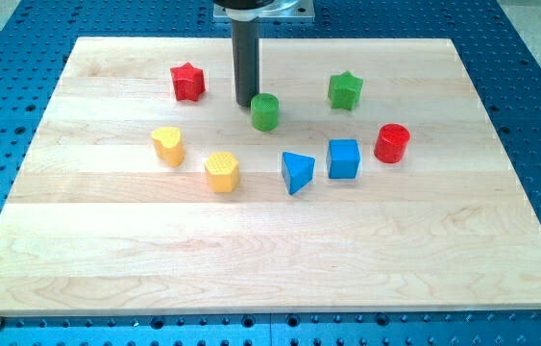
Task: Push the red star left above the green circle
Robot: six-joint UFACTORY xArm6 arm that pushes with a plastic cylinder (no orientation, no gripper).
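Jaws were absent: the arm ended in a plain rod, so my tip gripped nothing. It stood between the red star and green circle, likely because the star already lay up-left of the circle

A pale wooden board, made of joined lengthwise planks, is laid on a blue perforated metal table. Even, soft light is cast, and only faint shadows are thrown on the wood.
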